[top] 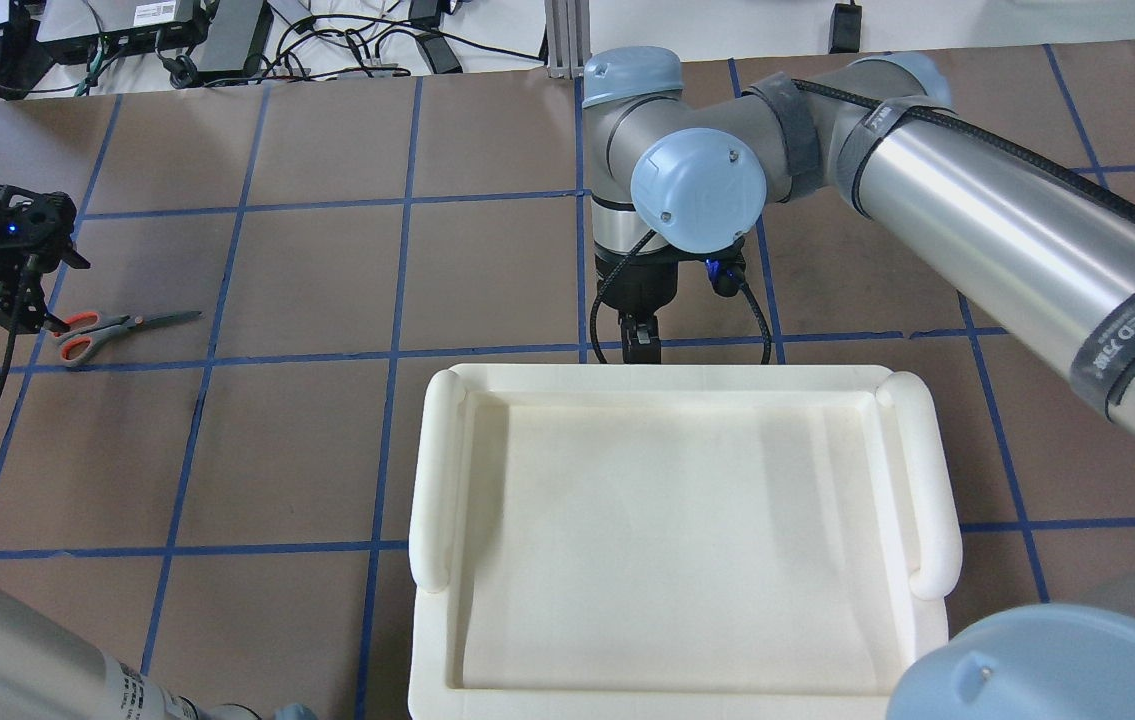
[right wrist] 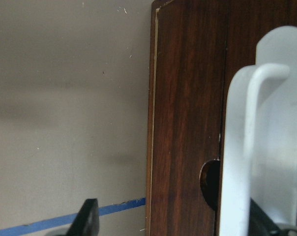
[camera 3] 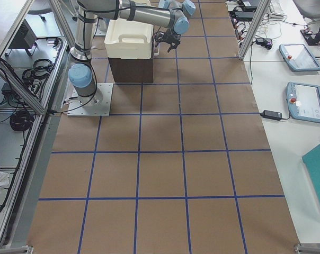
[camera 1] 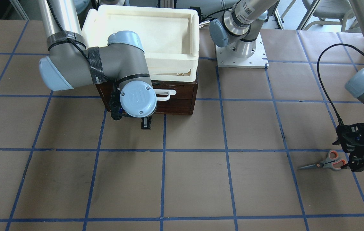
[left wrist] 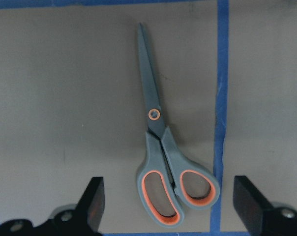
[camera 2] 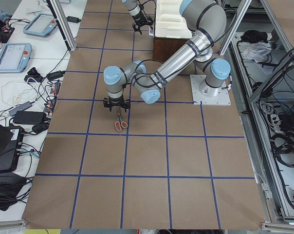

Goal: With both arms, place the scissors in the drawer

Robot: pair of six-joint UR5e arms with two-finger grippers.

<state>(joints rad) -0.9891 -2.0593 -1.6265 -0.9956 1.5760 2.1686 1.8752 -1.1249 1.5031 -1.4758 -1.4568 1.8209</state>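
The scissors [camera 1: 329,162] lie flat on the brown paper, blades shut; they also show in the overhead view [top: 97,330] and the left wrist view [left wrist: 163,157]. My left gripper [camera 1: 359,166] hangs open just above their orange-lined handles, its fingers [left wrist: 92,206] on either side and not touching. The drawer [camera 1: 185,91] is shut, with its dark brown front [right wrist: 188,123] flush. My right gripper [camera 1: 146,124] is open in front of the drawer's white handle [right wrist: 247,147]. One of its fingers [right wrist: 91,216] is off to the side over the paper.
A cream-white plastic tray [camera 1: 194,29] sits on top of the brown cabinet and hides the drawer in the overhead view [top: 432,470]. A silver arm base plate [camera 1: 258,59] stands beside the cabinet. Blue tape lines grid the paper-covered table [camera 1: 201,179].
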